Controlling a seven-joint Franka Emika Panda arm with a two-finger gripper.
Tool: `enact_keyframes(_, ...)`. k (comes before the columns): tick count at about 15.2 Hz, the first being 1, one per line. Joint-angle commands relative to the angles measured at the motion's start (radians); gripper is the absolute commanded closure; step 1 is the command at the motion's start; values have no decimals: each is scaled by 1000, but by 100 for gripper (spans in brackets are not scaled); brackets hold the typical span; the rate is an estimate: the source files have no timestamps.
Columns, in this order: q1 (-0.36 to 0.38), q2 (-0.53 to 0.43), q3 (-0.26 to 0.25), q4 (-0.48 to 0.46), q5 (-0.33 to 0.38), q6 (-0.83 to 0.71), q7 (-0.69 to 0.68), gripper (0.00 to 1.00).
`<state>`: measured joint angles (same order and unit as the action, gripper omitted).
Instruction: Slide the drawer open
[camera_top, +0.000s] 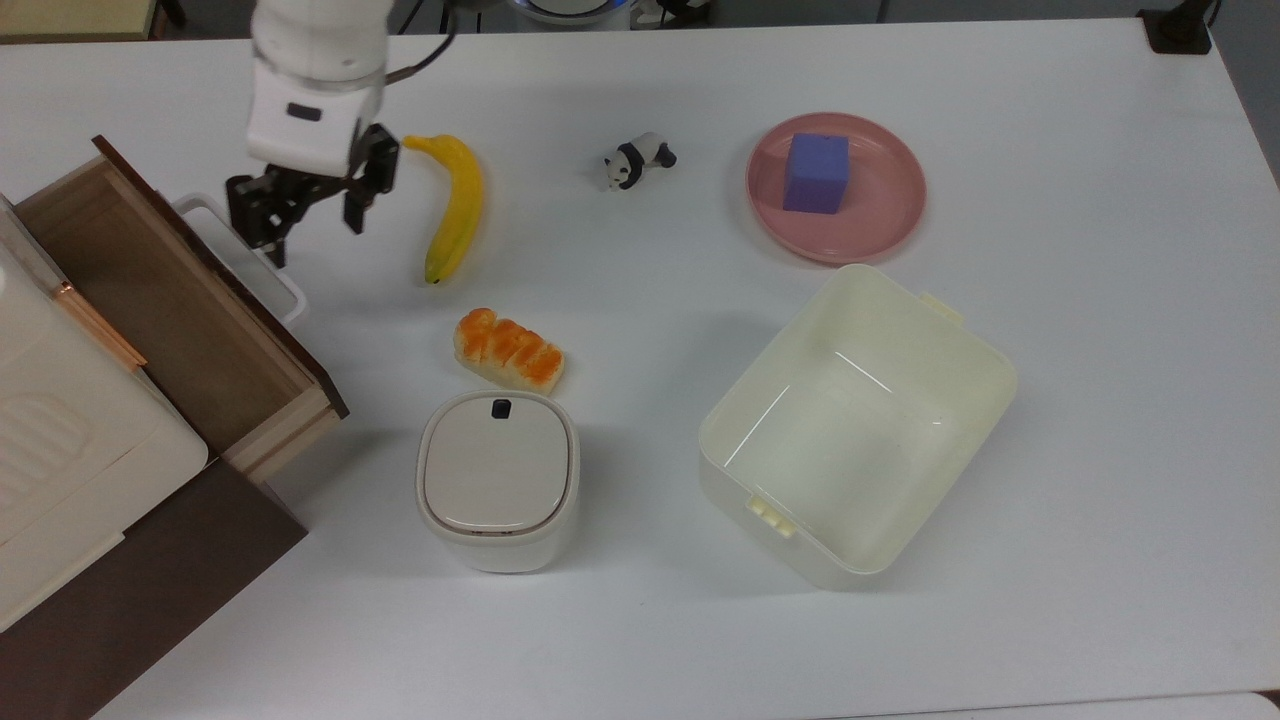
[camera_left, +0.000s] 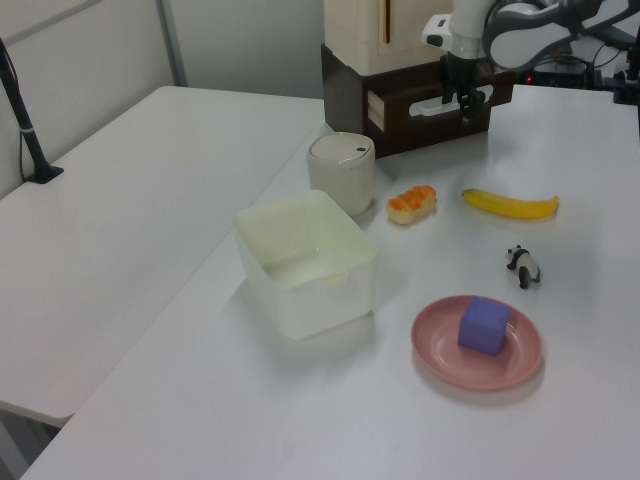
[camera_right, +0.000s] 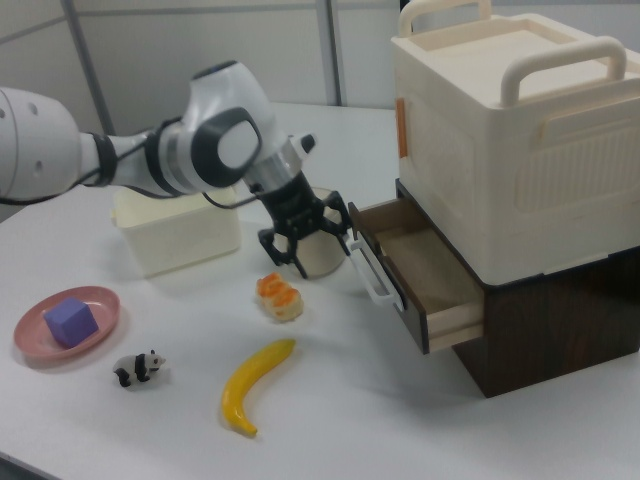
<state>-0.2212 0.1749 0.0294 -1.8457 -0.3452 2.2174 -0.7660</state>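
The gripper (camera_top: 312, 222) hangs with its fingers spread and nothing between them, just beside the drawer's white handle (camera_top: 262, 262) and apart from it, with the banana (camera_top: 453, 207) near on the top view's right. The drawer (camera_top: 170, 300) stands pulled out from the dark brown cabinet (camera_right: 560, 330) at the top view's left edge, its tan floor bare, while the bread roll (camera_top: 508, 350) and the white lidded bin (camera_top: 497, 478) sit to the right of it in the top view

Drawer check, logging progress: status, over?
Pincer open, clear of handle. Drawer pulled out, inside bare. Banana beside pincer, not blocking.
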Motion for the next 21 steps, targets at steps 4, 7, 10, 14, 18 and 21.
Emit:
enact_keyframes(4,114,-43,26,78,80,-246,314,0)
enact_keyframes(7,140,-54,26,138,194,-359,471,0)
enact_keyframes(10,149,-57,26,194,264,-461,627,0)
enact_keyframes(14,192,-107,15,201,269,-509,805,0)
enact_keyframes(18,198,-133,9,203,269,-544,858,0)
enact_keyframes(21,197,-144,9,203,269,-550,847,0)
